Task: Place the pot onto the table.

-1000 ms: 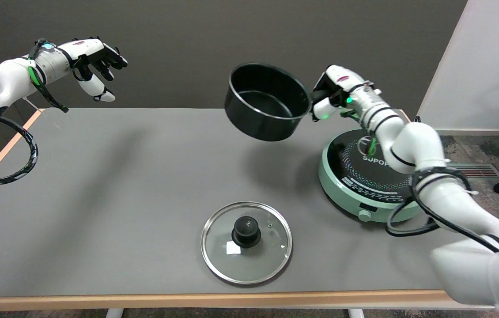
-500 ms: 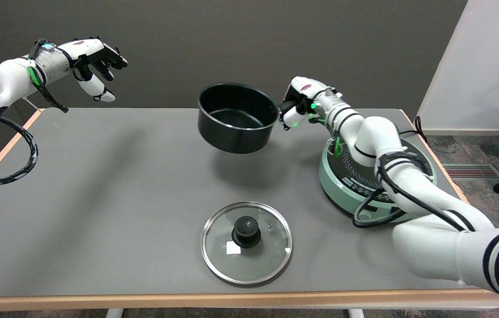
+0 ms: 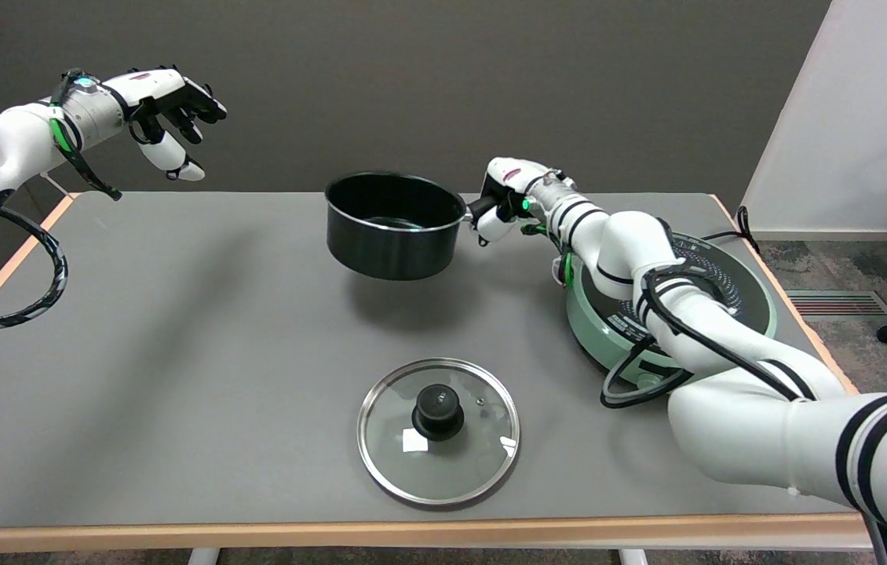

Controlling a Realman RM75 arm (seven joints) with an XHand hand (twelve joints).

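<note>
A black round pot (image 3: 392, 227) hangs just above the grey table (image 3: 177, 353), near its far middle, with its shadow beneath it. My right hand (image 3: 500, 202) grips the pot's short handle at the pot's right side; the arm reaches in from the lower right, over the stove. The pot looks empty and nearly level.
A mint-green induction stove (image 3: 675, 302) with a black top stands at the right of the table, partly behind my arm. A glass lid (image 3: 438, 430) with a black knob lies flat near the front edge. The idle left hand (image 3: 169, 106) hovers at upper left.
My right hand has carried the pot leftward away from the stove and lowered it toward the table; the pot has levelled out. The lid and left hand have not moved.
</note>
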